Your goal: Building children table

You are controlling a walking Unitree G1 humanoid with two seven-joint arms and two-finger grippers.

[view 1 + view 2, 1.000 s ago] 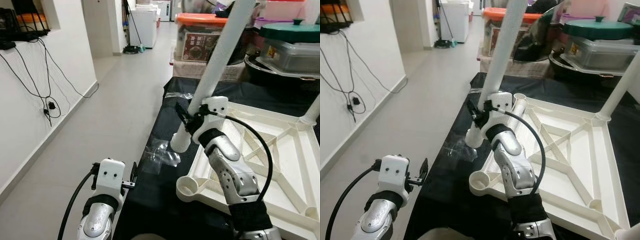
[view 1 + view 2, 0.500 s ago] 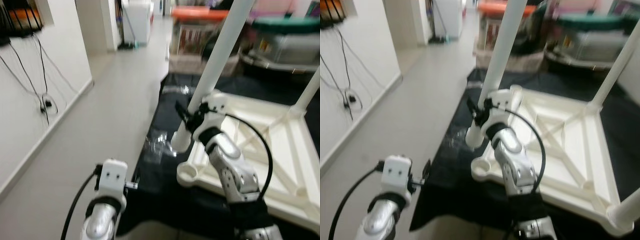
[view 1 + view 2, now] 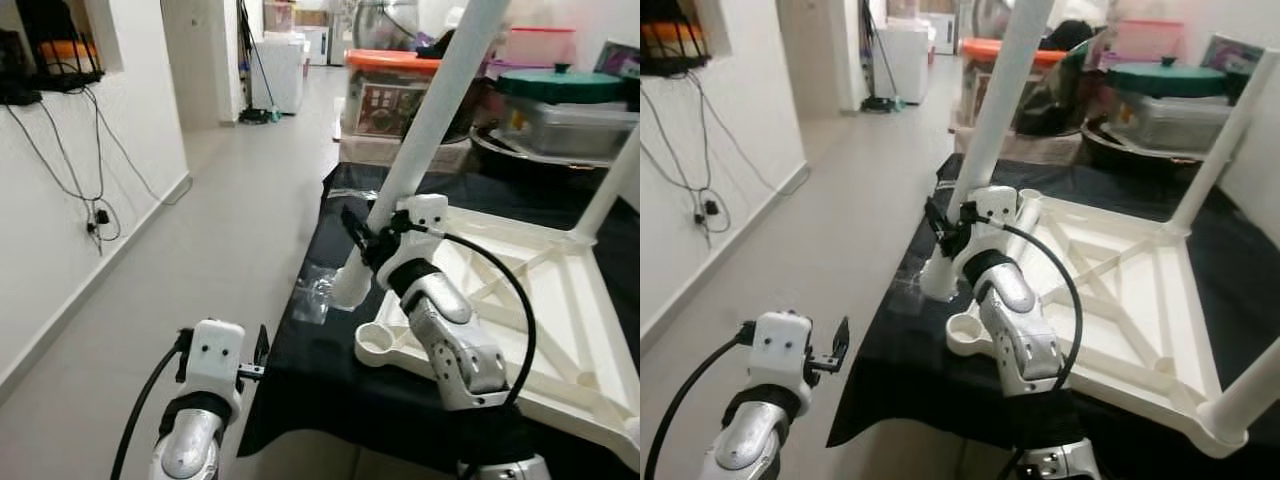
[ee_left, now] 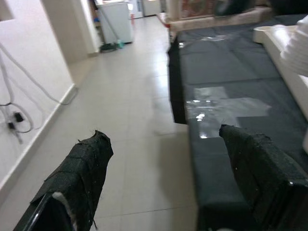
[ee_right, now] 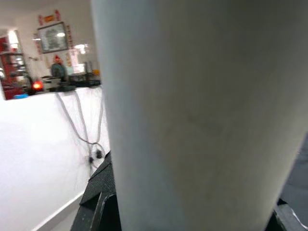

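My right tool point(image 3: 362, 236) grips the white leg point(image 3: 420, 150), tilted beside the upturned tabletop point(image 3: 560, 300) on the worktop point(image 3: 330, 370). My left tool point(image 4: 163, 163) hangs open.

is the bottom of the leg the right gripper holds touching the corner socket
Apart. In the left eye view the leg in the right gripper ends above the black cloth, with a dark gap between it and the empty socket.

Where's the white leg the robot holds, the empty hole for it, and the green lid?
leg point(image 3: 440, 110), left eye view, mid shaft.
hole point(image 3: 374, 341), left eye view, socket rim.
green lid point(image 3: 558, 85), left eye view, top.
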